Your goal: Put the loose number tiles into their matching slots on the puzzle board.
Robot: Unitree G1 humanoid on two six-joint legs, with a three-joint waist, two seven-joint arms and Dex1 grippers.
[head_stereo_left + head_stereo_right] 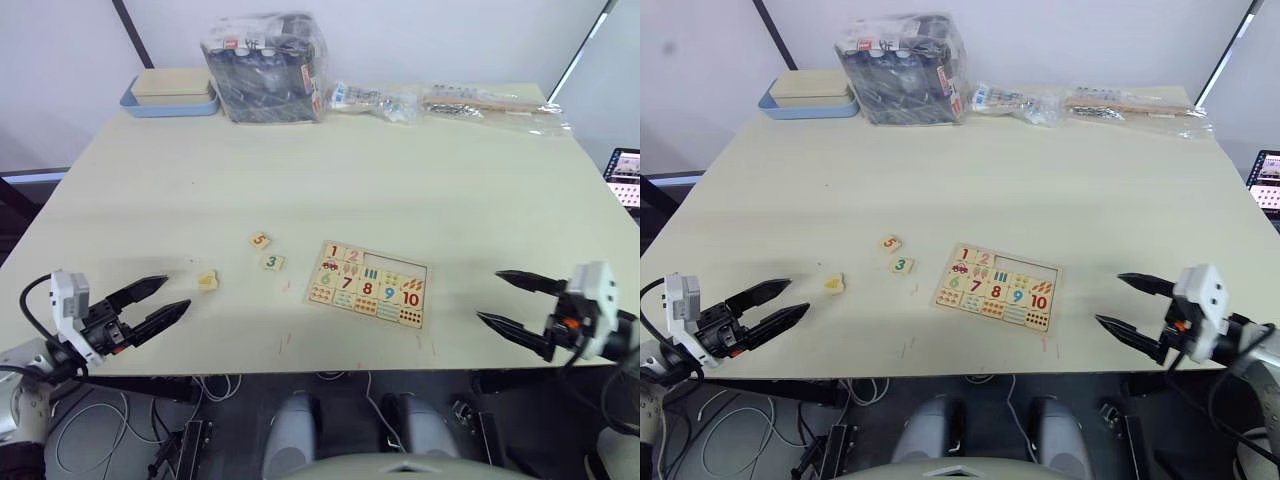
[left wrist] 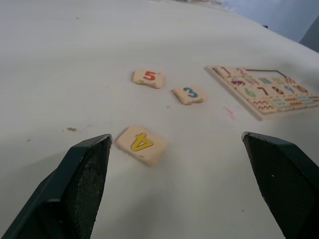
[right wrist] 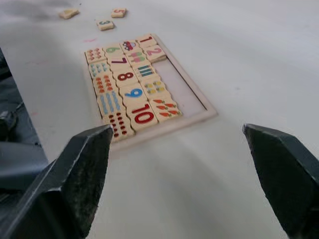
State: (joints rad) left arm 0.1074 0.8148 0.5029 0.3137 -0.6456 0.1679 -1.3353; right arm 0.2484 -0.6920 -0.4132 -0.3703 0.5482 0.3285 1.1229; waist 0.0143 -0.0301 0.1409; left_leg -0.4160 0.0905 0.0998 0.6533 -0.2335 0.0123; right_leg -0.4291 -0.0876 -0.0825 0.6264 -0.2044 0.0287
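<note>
The puzzle board (image 1: 398, 263) lies flat near the table's front edge, right of centre. Its top row holds tiles 1 and 2, and beside them is an empty strip of slots (image 3: 182, 89). Three loose number tiles rest on the table left of the board: a red 5 (image 1: 260, 240), a teal 3 (image 1: 273, 262) and a yellow 4 (image 1: 207, 281). My left gripper (image 1: 175, 293) is open, low over the table, just left of the 4 tile (image 2: 141, 143). To the right of the board, my right gripper (image 1: 488, 295) is open and holds nothing.
At the back of the table stand a blue-rimmed tray (image 1: 170, 95), a plastic bag of dark items (image 1: 265, 68) and clear packets (image 1: 375, 100). A lit screen (image 1: 625, 175) sits beyond the table's right edge. Cables lie on the floor under the front edge.
</note>
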